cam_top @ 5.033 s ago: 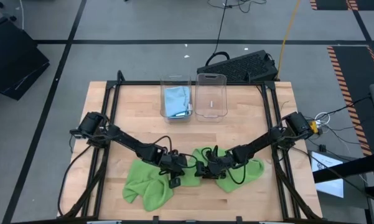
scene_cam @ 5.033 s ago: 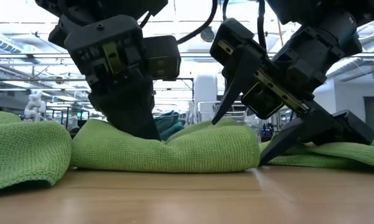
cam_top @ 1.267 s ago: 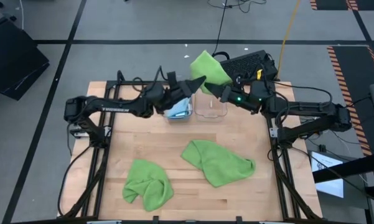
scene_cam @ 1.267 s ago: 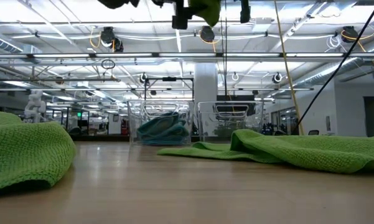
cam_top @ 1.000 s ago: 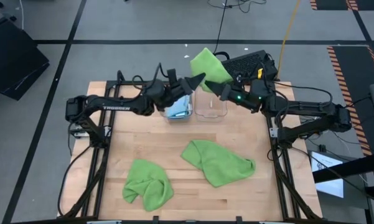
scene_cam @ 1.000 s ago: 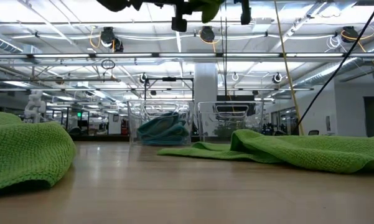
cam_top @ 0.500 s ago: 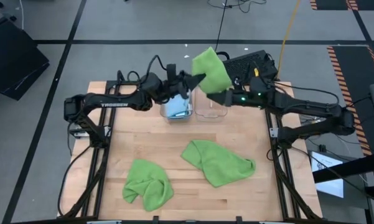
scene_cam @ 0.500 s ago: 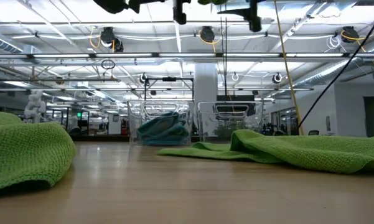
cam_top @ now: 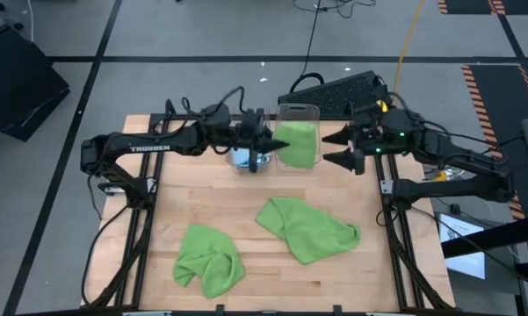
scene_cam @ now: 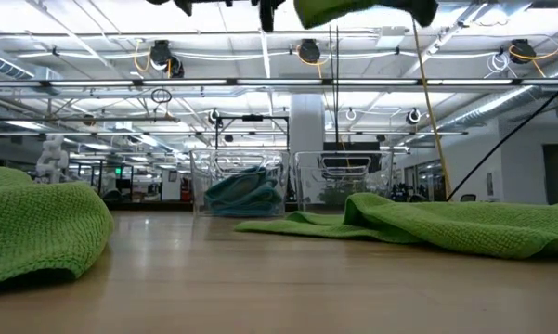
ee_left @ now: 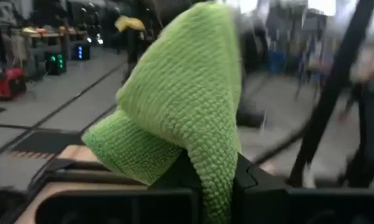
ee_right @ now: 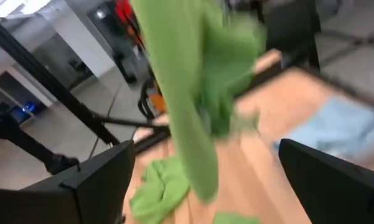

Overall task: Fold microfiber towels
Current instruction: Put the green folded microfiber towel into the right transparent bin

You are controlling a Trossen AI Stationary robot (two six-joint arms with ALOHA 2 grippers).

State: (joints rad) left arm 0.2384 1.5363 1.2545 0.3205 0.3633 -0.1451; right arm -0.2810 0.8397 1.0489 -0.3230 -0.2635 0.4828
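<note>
While the left hand (cam_top: 265, 140) is clamped on one edge of a green towel (cam_top: 297, 143), the cloth hangs high over the right bin (cam_top: 299, 112), still unfolded; this reads as handling the towel in the air between the hands, not stowing it. Just right of the bin, the right hand (cam_top: 341, 147) stands with its fingers spread wide and nothing between them, apparently having let go so the left hand alone carries the load. Left of that bin and touching it, the left bin (cam_top: 249, 158) holds a blue towel (cam_top: 246, 158). Two more green towels lie crumpled on the tabletop (cam_top: 184, 189), nearer the camera side than the bins: a spread towel (cam_top: 306, 228) roughly in front of the right bin, and a bunched towel (cam_top: 208, 259) well off to its left, both not yet folded. From above, the whole layout and both arms are plain, but the pinch itself is small; the left wrist view shows it closely, the towel (ee_left: 180, 112) draped over and squeezed between dark fingers. In the right wrist view, the open fingers (ee_right: 93, 186) frame the hanging cloth without touching it. At table height, only the towel's lower edge (scene_cam: 339, 9) shows overhead, with the bins far behind.
</note>
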